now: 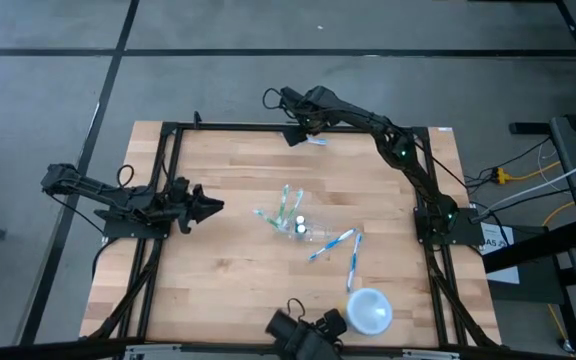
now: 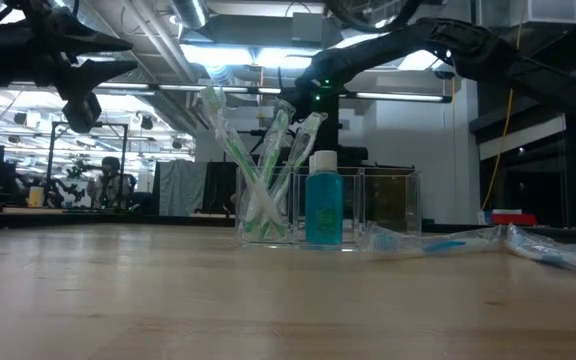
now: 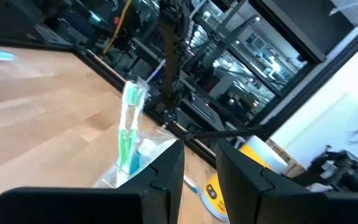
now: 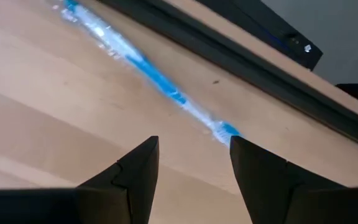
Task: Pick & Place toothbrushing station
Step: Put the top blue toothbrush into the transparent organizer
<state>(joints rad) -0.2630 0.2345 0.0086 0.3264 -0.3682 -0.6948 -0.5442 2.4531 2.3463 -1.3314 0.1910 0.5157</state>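
1. A round white cup (image 1: 369, 311) sits near the front edge of the wooden tabletop (image 1: 228, 280), closest to the camera mount.
2. Two wrapped blue toothbrushes (image 1: 330, 244) lie flat between the cup and the clear holder (image 1: 298, 228).
3. The clear holder stands upright at about the middle of the tabletop, with green toothbrushes (image 2: 258, 160) leaning in it and a small blue bottle (image 2: 323, 205) beside them.
4. The left pincer (image 1: 213, 207) hovers over the left part of the tabletop, pointing at the holder but apart from it; its fingers (image 3: 166, 177) stand slightly parted and grip nothing.
5. The right pincer (image 1: 290, 131) hangs at the far edge, its jaws about half open and empty above another wrapped blue toothbrush (image 4: 154, 74) lying there.
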